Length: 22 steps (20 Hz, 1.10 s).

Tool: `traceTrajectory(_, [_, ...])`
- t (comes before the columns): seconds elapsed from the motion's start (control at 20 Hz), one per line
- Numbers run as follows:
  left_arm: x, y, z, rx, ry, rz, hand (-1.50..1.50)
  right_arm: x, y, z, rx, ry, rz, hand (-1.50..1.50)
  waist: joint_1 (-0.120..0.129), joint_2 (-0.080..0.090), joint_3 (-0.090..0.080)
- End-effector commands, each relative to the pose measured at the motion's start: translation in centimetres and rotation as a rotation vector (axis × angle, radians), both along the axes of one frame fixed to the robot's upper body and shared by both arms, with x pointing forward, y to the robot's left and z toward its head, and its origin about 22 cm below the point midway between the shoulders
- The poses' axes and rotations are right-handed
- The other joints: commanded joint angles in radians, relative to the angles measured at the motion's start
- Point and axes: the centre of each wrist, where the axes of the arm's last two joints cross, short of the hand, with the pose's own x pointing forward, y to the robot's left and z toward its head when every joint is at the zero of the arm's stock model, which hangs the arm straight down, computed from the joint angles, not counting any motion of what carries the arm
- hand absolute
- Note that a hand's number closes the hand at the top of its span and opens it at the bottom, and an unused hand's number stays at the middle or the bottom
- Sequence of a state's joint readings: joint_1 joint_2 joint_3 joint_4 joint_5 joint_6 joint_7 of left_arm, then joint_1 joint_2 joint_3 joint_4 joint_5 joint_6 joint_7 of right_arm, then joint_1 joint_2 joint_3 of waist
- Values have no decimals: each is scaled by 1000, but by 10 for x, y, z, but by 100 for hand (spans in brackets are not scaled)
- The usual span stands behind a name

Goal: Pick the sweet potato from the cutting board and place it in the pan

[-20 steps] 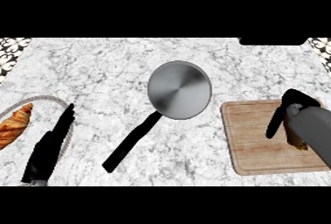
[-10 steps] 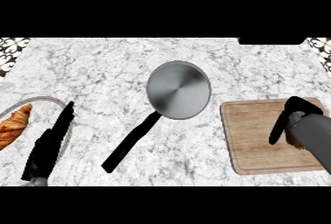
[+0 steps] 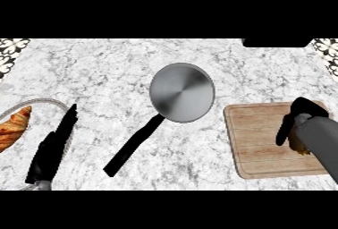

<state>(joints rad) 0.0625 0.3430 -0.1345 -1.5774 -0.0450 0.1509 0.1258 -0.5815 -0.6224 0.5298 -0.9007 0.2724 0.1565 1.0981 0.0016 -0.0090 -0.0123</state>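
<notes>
Your right hand (image 3: 300, 117) has dropped lower over the right edge of the pale wooden cutting board (image 3: 260, 138) since a second ago. Its fingers are now curled down at the board's right side. A scrap of orange-brown shows just under the wrist, likely the sweet potato (image 3: 300, 146), still on the board and mostly hidden. I can't confirm the fingers have closed around it; looks like the grasp is being set, with no lift yet.

The round grey steel pan (image 3: 182, 92) sits mid-worktop, left of the board and apart from it. Its long black handle (image 3: 135, 146) runs toward the front edge. The path from board to pan looks clear.

Your left hand (image 3: 56, 145) rests at the worktop's front-left, fingers straight, holding nothing. Just beside it, a croissant (image 3: 13, 127) lies in a wire-rimmed basket (image 3: 46, 102) at the left edge, well clear of the transfer.
</notes>
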Motion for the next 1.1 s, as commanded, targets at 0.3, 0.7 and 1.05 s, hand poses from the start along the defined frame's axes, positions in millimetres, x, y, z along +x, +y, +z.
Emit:
traceTrajectory(0.3, [6,0,5,5,-6,13,0,-45,42,-19,194,-92,-13,150,-31,-1,11])
traceTrajectory(0.7, [-19,10,-13,-3,31,33,0,-108,74,20,110,-362,103,150,-43,-8,9])
traceTrajectory(1.05, [-5,11,5,3,0,25,0,-109,97,93,-111,-879,355,150,-34,-11,9])
